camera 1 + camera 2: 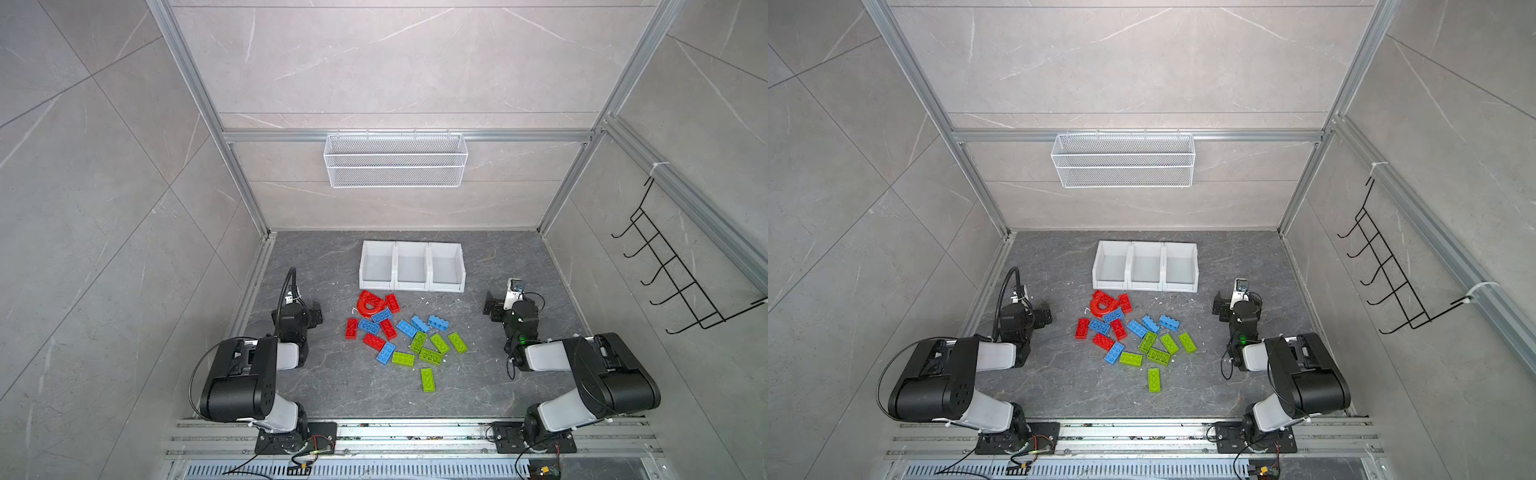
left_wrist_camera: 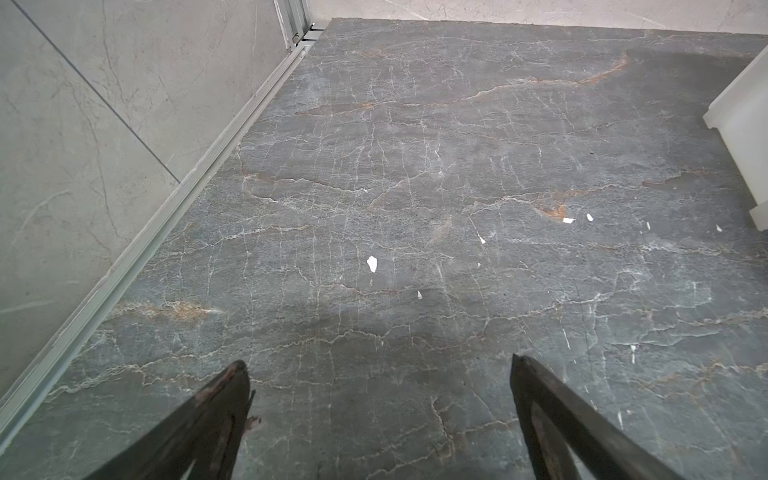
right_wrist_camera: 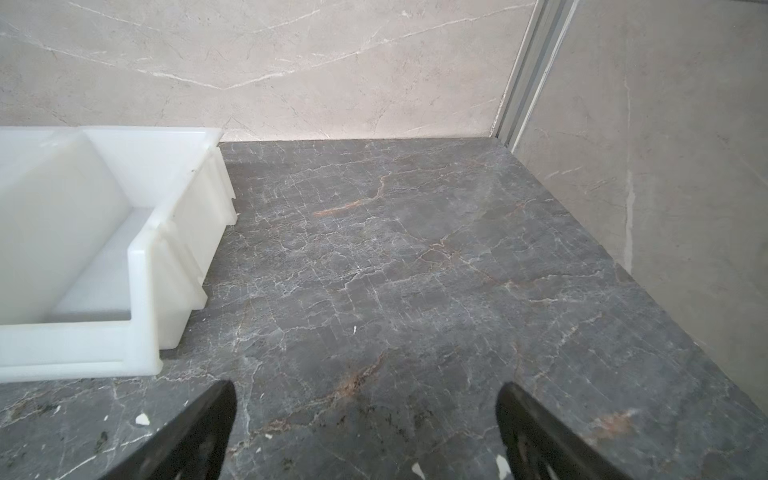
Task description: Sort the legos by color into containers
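Observation:
The legos lie loose in a pile at the middle of the dark stone table in both top views: red ones with a red arch (image 1: 369, 306) at the left, blue ones (image 1: 406, 328) in the middle, lime green ones (image 1: 439, 343) at the right. Three joined white containers (image 1: 411, 266) (image 1: 1145, 266) stand empty just behind the pile. My left gripper (image 1: 316, 312) (image 2: 380, 365) is open over bare table, left of the pile. My right gripper (image 1: 490, 307) (image 3: 365, 390) is open over bare table, right of the pile, with one container (image 3: 145, 266) beside it.
A white wire mesh basket (image 1: 395, 160) hangs on the back wall. A black wire hook rack (image 1: 681, 270) hangs on the right wall. Aluminium frame rails (image 2: 174, 199) border the table. Small white chips (image 2: 372, 264) dot the surface.

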You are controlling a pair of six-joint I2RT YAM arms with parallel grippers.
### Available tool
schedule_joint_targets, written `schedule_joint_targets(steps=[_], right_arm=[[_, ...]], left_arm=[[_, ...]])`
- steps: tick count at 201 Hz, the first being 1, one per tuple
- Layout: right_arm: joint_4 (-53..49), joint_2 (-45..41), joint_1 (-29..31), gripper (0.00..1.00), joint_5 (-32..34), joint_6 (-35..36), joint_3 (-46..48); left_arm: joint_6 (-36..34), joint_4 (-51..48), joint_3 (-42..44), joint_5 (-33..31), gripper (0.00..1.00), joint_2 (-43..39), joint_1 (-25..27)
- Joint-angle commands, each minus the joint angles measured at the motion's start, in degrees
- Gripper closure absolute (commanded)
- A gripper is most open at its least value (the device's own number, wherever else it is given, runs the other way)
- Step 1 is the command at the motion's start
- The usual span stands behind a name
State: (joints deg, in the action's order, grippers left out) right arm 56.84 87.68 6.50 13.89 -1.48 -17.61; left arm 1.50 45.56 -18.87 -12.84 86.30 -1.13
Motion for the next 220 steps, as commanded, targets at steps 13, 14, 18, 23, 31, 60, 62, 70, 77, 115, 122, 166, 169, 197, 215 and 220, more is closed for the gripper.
schedule_joint_targets(steps=[13,14,18,23,31,60,62,70,77,115,122,166,169,197,215,220], right_arm=[[-0.71,-0.14,-0.25,0.0,-0.44,-0.61,-1.01],[-0.7,-0.14,-0.26,0.0,-0.44,-0.62,-0.97],[-0.75,-0.14,-0.26,0.0,-0.44,-0.57,-0.99],[-0.73,-0.14,-0.26,0.0,-0.46,-0.56,-1.03],[-0.73,-0.13,-0.26,0.0,-0.44,-0.63,-0.96],[-0.76,-0.12,-0.26,0.0,-0.45,-0.56,-1.03],[-0.74,-0.14,-0.26,0.0,-0.45,-0.57,-1.03],[-0.76,-0.13,-0.26,0.0,-0.45,-0.61,-1.03],[-0.76,-0.14,-0.26,0.0,-0.45,-0.57,-1.03],[-0.76,-0.05,-0.26,0.0,-0.45,-0.59,-1.03],[-1.21,-0.05,-0.27,0.0,-0.61,-0.81,-1.27],[-2.26,-0.2,-1.25,0.0,-1.99,-1.38,-1.72],[-2.26,-0.22,-1.29,0.0,-1.99,-1.34,-1.65],[-2.17,-0.2,-1.23,0.0,-1.94,-1.32,-1.64],[-2.34,-0.14,-1.26,0.0,-1.93,-1.34,-1.73],[-2.35,-0.18,-1.23,0.0,-1.94,-1.31,-1.74]], left_arm=[[0.52,3.26,-1.47,0.92,0.0,-0.51,-0.17],[0.52,3.24,-1.49,0.9,0.0,-0.52,-0.14],[0.52,3.22,-1.47,0.89,0.0,-0.52,-0.19],[0.52,3.22,-1.51,0.95,0.0,-0.52,-0.18],[0.52,3.22,-1.42,0.95,0.0,-0.52,-0.17],[0.52,3.22,-1.47,0.94,0.0,-0.52,-0.18],[0.5,3.24,-1.48,0.94,0.0,-0.5,-0.19],[0.52,3.22,-1.52,0.89,0.0,-0.52,-0.19],[0.52,3.22,-1.47,0.92,0.0,-0.52,-0.14],[0.52,3.22,-1.46,0.96,0.0,-0.51,-0.18],[0.5,3.22,-1.47,0.91,0.0,-0.52,-0.18],[0.52,3.17,-1.52,0.89,0.0,-0.44,-0.19],[0.52,3.28,-1.52,0.9,0.0,-0.49,-0.19],[0.53,3.22,-1.49,0.95,0.0,-0.51,-0.14],[0.52,3.22,-1.45,0.91,0.0,-0.43,-0.16],[0.52,3.22,-1.45,0.89,0.0,-0.43,-0.14]])
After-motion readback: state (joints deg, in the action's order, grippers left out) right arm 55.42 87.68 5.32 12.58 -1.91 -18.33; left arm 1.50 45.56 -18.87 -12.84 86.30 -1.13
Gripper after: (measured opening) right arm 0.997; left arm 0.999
